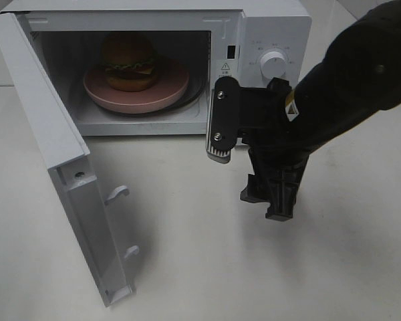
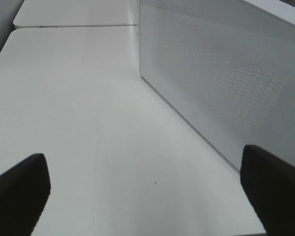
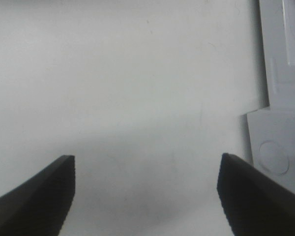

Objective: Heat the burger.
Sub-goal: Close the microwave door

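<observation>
One burger [image 1: 128, 61] sits on a pink plate [image 1: 170, 92] inside the open microwave [image 1: 274, 23], at about eleven o'clock in the high view. The door [image 1: 50, 140] hangs wide toward nine o'clock, its latch hooks facing the room. In front of the cavity, toward three o'clock from the middle, the right gripper [image 1: 248, 184] hangs over the worktop [image 1: 187, 267]. Its fingers are spread with nothing between them, and it is at six o'clock from the dial [image 1: 274, 65]. The left gripper does not show here.

From the left wrist, the left gripper [image 2: 147, 191] is spread wide and empty, low over bare worktop. The open door's perforated outer face is close beside it.

From the right wrist, the right gripper's ribbed fingers [image 3: 44, 196] stand apart over plain worktop, holding nothing. A grey moulded edge, probably the microwave body's, lies near one finger.

The burger looks light, firm and compactly stacked. Its glossy bun would likely slip, but the layers would likely hold under a squeeze. Were it to be moved, the stiff plate rim seems the safer hold. With the burger in place, I judge that closing the door comes next.
</observation>
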